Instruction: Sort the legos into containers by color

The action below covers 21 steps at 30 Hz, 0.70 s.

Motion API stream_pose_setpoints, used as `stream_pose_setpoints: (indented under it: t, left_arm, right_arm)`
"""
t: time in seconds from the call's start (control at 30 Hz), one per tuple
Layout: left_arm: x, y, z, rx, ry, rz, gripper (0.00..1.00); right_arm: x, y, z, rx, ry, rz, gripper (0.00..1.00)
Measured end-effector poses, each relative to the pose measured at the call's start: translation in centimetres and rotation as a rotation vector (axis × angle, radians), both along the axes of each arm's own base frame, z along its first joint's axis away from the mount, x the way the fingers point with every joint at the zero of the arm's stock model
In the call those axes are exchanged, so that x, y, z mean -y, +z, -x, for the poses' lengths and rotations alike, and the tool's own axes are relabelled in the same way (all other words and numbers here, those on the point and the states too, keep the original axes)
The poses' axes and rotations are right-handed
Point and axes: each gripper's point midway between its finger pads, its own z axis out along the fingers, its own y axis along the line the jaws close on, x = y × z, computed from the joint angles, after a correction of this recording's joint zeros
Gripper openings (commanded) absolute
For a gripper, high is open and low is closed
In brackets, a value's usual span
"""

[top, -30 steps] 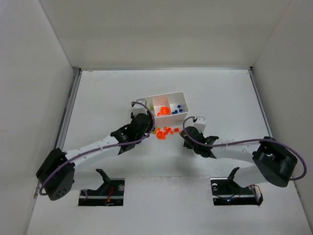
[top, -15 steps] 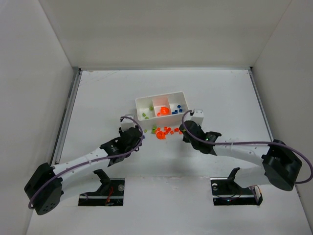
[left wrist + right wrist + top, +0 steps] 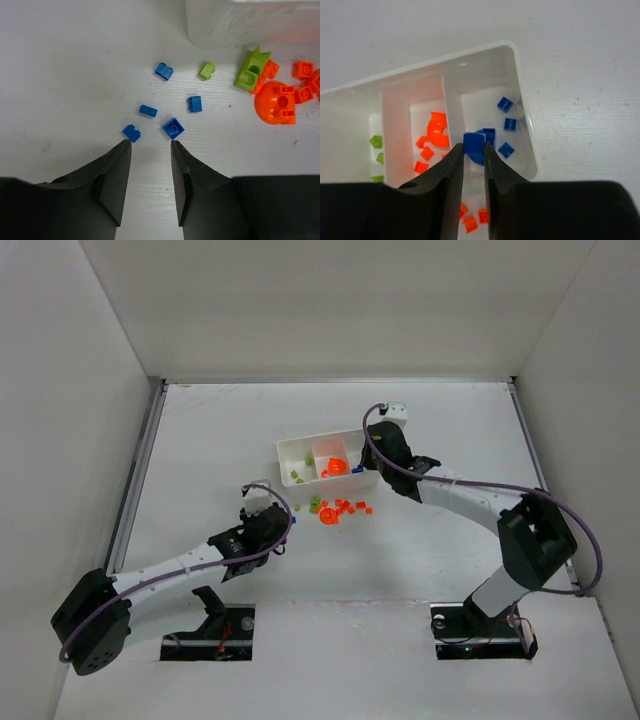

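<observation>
Right wrist view: a blue lego (image 3: 472, 141) is pinched between the narrowly set jaws of the right gripper (image 3: 473, 149), which is poised above the right-hand compartment of the white tray (image 3: 514, 55). Other blue pieces (image 3: 508, 123) are seen lying in that compartment. Orange pieces (image 3: 436, 136) are gathered in the middle compartment and green pieces (image 3: 375, 141) in the left one. On the left wrist view, the left gripper (image 3: 151, 145) is shown partly open and empty, low over the table (image 3: 65, 60). Five loose blue legos (image 3: 173, 128) are scattered just ahead of its fingertips. Further right, a green block (image 3: 250, 75) and an orange dome (image 3: 272, 102) are seen touching, near the tray's wall.
</observation>
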Motion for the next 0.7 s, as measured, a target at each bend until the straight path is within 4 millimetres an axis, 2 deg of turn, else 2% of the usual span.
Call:
stream_pose_setpoints:
  t: [0.07, 0.13, 0.2, 0.33, 0.47, 0.6, 0.7]
  left_arm:
    - [-0.4, -0.5, 0.1, -0.008, 0.023, -0.003, 0.34]
    - [-0.8, -1.1, 0.5, -0.022, 0.039, -0.009, 0.33]
    - [-1.2, -1.7, 0.8, -0.038, 0.051, -0.019, 0.33]
    - [-1.2, -2.2, 0.8, -0.05, 0.062, -0.023, 0.33]
    - [-1.3, -3.2, 0.8, -0.074, 0.066, -0.05, 0.32]
    - [-1.4, -4.0, 0.5, -0.085, 0.078, -0.071, 0.27]
    - [-1.4, -4.0, -0.1, -0.064, 0.096, -0.071, 0.25]
  right_arm:
    - [-0.3, -1.3, -1.0, -0.028, 0.006, 0.013, 0.43]
    - [-0.7, -2.2, -1.2, -0.048, 0.025, 0.024, 0.49]
    - [-1.0, -2.2, -1.0, -0.049, 0.042, 0.027, 0.5]
    - [-2.1, -0.9, -0.3, -0.015, 0.077, 0.003, 0.49]
    - [-3.7, -0.4, 2.5, 0.009, 0.146, -0.019, 0.48]
    - [-4.7, -1.6, 5.6, -0.008, 0.208, -0.016, 0.48]
    - [-4.6, -2.8, 7.4, -0.029, 0.228, -0.013, 0.48]
